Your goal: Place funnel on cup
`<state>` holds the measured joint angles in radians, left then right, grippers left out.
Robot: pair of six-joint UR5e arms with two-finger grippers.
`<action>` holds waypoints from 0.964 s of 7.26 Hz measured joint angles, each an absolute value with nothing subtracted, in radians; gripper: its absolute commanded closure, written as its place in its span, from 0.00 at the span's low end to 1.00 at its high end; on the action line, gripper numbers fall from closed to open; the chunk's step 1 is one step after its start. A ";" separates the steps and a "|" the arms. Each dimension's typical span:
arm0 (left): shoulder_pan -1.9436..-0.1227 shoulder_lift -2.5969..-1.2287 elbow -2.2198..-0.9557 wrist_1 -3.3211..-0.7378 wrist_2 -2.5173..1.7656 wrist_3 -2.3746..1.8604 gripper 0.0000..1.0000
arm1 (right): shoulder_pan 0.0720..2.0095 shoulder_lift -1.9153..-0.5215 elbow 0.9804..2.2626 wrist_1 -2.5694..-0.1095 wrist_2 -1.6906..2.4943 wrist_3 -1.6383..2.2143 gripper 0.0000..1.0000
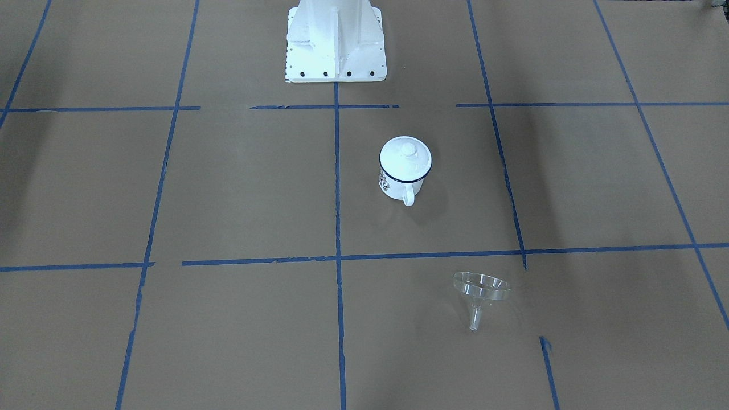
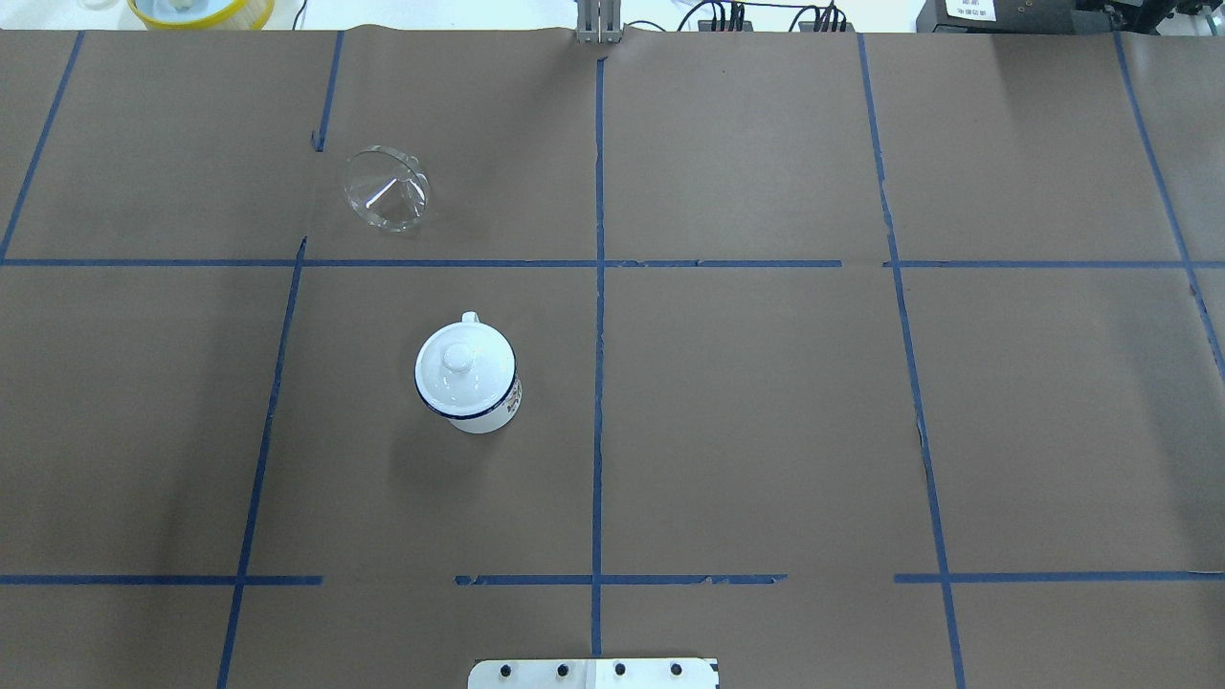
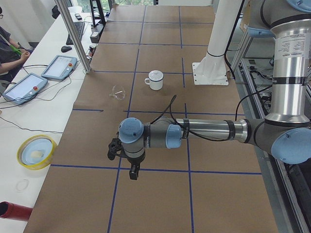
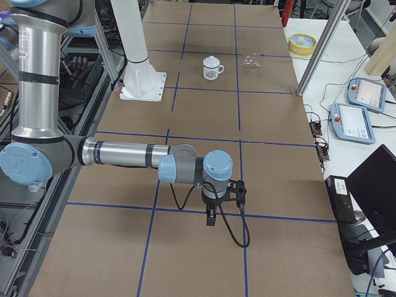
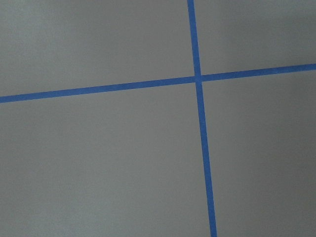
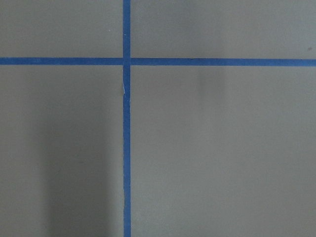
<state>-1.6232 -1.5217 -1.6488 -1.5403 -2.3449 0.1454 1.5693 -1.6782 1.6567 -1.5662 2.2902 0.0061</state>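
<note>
The cup [image 1: 398, 185] is a white mug with a dark blue rim, standing near the table's middle, its handle toward the operators' side. A white knobbed lid [image 1: 406, 154] sits on it. It also shows in the overhead view [image 2: 483, 407]. The clear funnel [image 1: 481, 287] lies on its side farther out, stem pointing away from the robot; it shows overhead too [image 2: 386, 188]. The left gripper [image 3: 133, 174] hangs over bare paper at the table's left end, far from both. The right gripper [image 4: 210, 218] hangs at the right end. I cannot tell whether either is open or shut.
The white robot base [image 1: 336, 45] stands at the near edge behind the cup. A yellow-rimmed dish [image 3: 36, 151] and teach pendants [image 3: 58, 68] lie on the side bench. A metal post [image 3: 75, 34] rises at the table's far edge. Blue tape lines grid the brown paper.
</note>
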 measured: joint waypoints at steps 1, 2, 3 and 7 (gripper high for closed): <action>-1.626 -1.518 -1.658 -1.540 -2.346 0.146 0.00 | 1.569 -1.678 1.657 -1.566 2.290 0.006 0.00; -1.628 -1.511 -1.668 -1.540 -2.347 0.147 0.00 | 1.569 -1.678 1.657 -1.566 2.290 0.006 0.00; -1.628 -1.508 -1.673 -1.539 -2.348 0.147 0.00 | 1.569 -1.678 1.657 -1.566 2.290 0.006 0.00; -1.629 -1.509 -1.676 -1.537 -2.349 0.147 0.00 | 1.569 -1.678 1.657 -1.566 2.290 0.006 0.00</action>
